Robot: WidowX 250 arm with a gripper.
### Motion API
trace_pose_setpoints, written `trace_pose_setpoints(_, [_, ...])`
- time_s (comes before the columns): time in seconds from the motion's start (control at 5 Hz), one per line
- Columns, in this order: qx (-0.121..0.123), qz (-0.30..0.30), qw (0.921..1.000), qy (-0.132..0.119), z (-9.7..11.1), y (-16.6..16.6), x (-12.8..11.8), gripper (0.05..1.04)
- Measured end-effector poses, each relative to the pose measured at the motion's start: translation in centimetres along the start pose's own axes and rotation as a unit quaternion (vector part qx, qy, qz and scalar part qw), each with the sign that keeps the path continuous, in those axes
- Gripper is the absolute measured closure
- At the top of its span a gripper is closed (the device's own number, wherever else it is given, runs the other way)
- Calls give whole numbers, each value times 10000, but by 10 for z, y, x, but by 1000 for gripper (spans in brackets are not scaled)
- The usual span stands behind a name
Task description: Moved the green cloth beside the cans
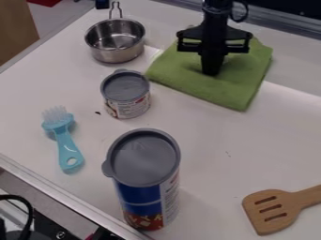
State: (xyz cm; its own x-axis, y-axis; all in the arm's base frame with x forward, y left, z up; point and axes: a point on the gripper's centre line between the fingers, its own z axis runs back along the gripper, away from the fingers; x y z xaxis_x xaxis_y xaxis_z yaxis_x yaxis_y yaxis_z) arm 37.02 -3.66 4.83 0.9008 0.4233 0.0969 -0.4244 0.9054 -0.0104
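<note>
From my remote station, I had the black gripper (212,73) down on the green cloth (241,91), which lay flat beyond the short can (127,96) and to its right in the view. Whether the claw was clenched on fabric or merely resting there, I could not tell. The tall can (145,161) stood on the near side of the short can, and the steel pot (115,52) sat just behind it. I judged the cloth light, limp and hard to damage (the one item there I would happily have dropped), likely to fold or drag rather than slip. A pinch of several layers near its middle looked the surest hold; a shallow bite could have let a corner trail into the short can on the way over.
</note>
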Motion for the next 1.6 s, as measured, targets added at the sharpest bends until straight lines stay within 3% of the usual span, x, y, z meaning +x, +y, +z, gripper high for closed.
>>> trace_pose_setpoints(0.4, [-141, 241, 9994, 205, 5, -30, -38, 1031])
trace_pose_setpoints(0.8, [26, 1148, 9929, 309, 9, -47, -71, 1031])
trace_pose_setpoints(1.2, [298, 2354, 9708, 344, 11, -46, -93, 1031])
trace_pose_setpoints(1.6, [752, 3375, 9379, 265, 12, -38, -102, 1031])
